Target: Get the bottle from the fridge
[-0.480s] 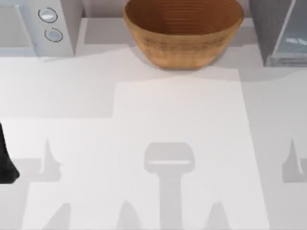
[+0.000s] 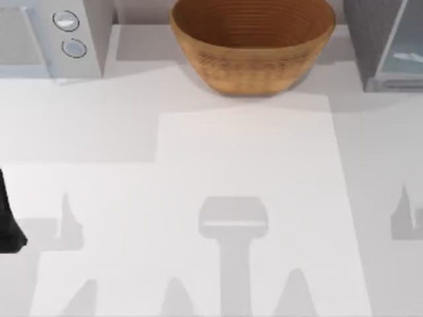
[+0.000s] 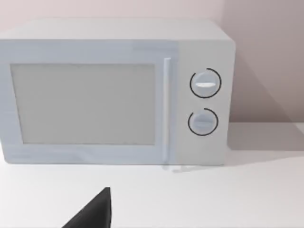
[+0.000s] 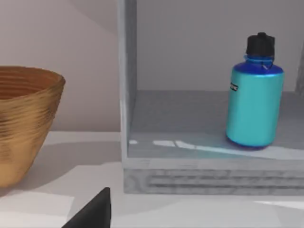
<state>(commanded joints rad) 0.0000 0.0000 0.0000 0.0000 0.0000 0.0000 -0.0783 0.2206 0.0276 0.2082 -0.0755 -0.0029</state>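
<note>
The fridge (image 2: 370, 39) is a dark grey speckled box at the table's back right, with a pale glassy panel (image 2: 404, 46) in a light frame. In the right wrist view, the cyan bottle (image 4: 254, 99) with a dark cap stands upright on the fridge's floor (image 4: 190, 142), behind its light frame (image 4: 126, 95). I cannot tell whether glass lies between the camera and the bottle. A dark tip of my right gripper (image 4: 92, 213) shows low in that view, well short of the fridge. My left arm (image 2: 6, 221) is parked at the table's left edge.
A large wicker bowl (image 2: 252, 43) stands at the back middle, just left of the fridge and also seen as the bowl (image 4: 23, 123) in the right wrist view. A light grey box with two round knobs (image 2: 63, 33) stands at the back left, facing my left wrist camera (image 3: 118, 95).
The right arm's shadow at the table's right edge has shifted slightly farther right and back. The left arm has not moved.
</note>
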